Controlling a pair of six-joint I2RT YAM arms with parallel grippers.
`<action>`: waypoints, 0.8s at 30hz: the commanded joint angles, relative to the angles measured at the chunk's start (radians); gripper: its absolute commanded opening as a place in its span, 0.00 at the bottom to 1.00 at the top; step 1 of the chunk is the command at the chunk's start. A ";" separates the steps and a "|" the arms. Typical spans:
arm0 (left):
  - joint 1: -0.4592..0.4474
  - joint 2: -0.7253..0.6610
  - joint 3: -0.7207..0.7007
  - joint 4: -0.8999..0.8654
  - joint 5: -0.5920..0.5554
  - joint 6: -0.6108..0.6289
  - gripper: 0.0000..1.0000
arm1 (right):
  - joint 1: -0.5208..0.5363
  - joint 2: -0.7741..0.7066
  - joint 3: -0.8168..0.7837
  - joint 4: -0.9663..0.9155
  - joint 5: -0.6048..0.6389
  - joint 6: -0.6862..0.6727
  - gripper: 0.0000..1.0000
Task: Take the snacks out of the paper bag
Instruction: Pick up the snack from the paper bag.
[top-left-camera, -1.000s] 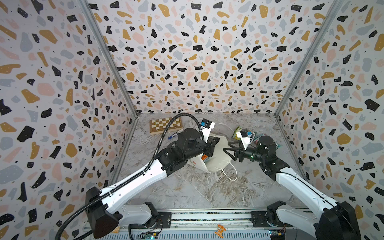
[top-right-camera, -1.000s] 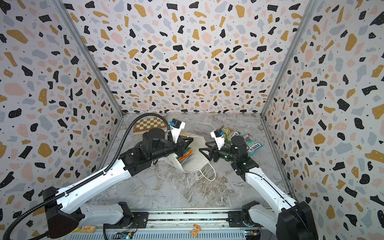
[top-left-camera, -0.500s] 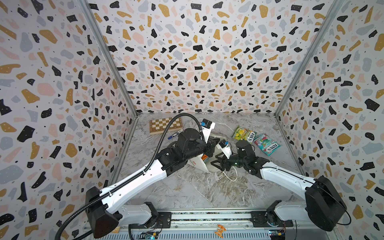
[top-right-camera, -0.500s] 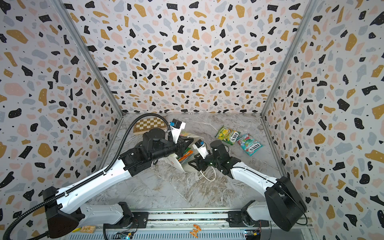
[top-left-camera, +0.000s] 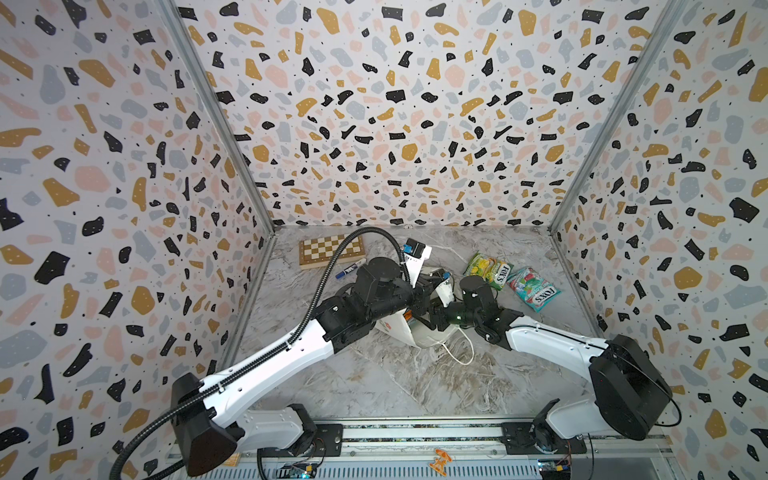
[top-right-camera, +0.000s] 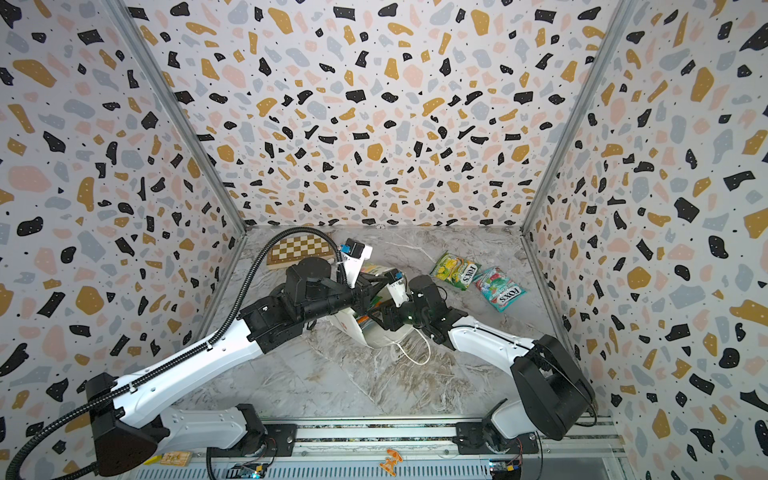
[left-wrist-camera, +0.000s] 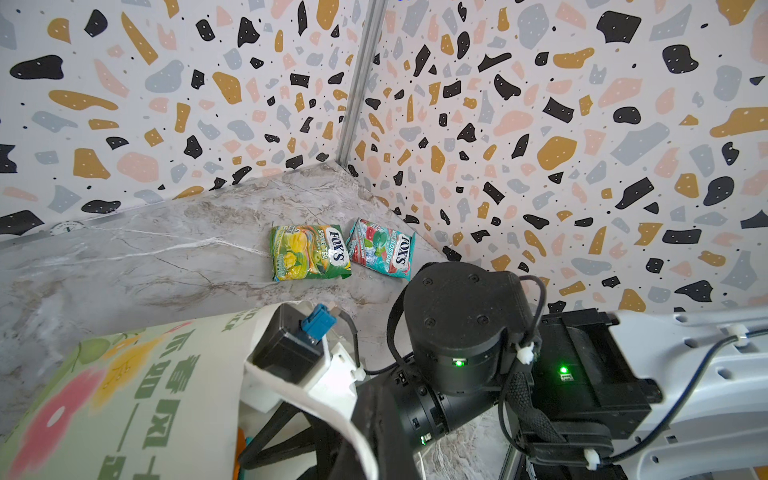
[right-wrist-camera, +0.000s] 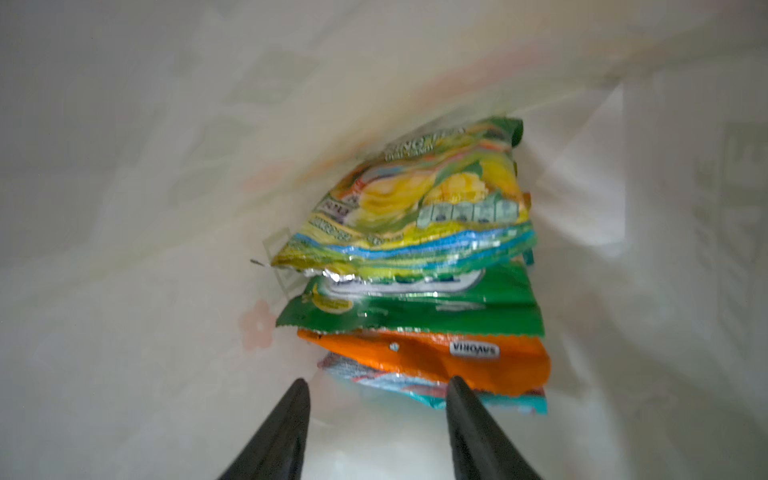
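The right claw had left the green-yellow packet and teal packet on the surface and re-entered the paper bag — jaws apart before the stacked packets, more to fetch — while the left claw stayed clamped on its rim.

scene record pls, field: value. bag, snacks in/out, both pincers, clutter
paper bag: tipped on its side, mouth toward the right arm
left pincer: shut on the bag's rim, holding the mouth open
right pincer: inside the bag, jaws apart, gripping nothing, tips at the lowest packets
snacks out: green-yellow packet and teal packet, side by side on the table
snacks in bag: stack of at least four, orange packet near the bottom
clutter: chessboard and marker beyond the left arm
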 joint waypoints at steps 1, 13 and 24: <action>-0.010 -0.012 -0.001 0.060 0.022 0.020 0.00 | 0.004 0.016 -0.019 0.169 -0.049 0.190 0.51; -0.017 -0.006 0.000 0.060 0.020 0.022 0.00 | 0.021 0.085 -0.027 0.291 -0.012 0.468 0.36; -0.025 -0.001 0.003 0.060 0.019 0.022 0.00 | 0.022 0.133 -0.041 0.394 0.033 0.631 0.34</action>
